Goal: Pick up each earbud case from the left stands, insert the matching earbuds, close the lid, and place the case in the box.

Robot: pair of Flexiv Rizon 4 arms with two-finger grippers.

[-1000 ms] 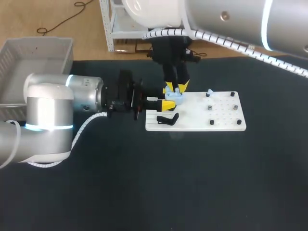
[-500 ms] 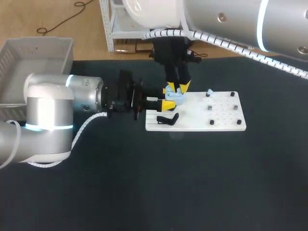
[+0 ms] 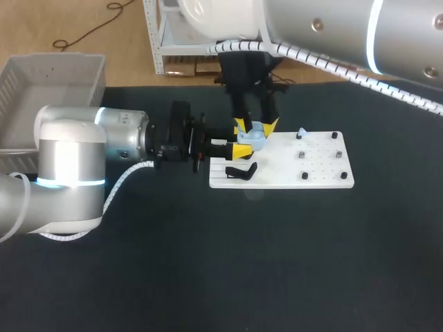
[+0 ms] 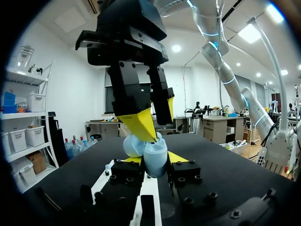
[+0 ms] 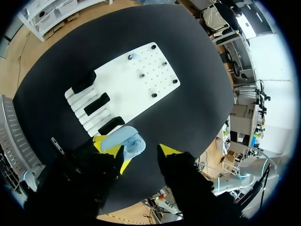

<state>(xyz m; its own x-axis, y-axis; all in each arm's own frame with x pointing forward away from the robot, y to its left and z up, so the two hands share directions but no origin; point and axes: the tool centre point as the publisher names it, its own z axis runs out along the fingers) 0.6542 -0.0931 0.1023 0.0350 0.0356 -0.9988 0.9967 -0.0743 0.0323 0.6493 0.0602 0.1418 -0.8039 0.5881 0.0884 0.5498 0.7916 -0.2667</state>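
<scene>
Leftmost, the box (image 3: 52, 76) shows no case. Your left jaws are closed on the light-blue case (image 3: 251, 137), at the left edge of the white board (image 3: 277, 176). Your right jaws stand apart over it, holding nothing. A blue earbud (image 3: 302, 133) waits on the board, so I judge that inserting, closing and boxing remain. The surface (image 3: 228, 263) is black.

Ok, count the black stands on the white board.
3, in a row on the white board: far stand, middle stand, near stand beside the blue case. None seems hidden.
</scene>
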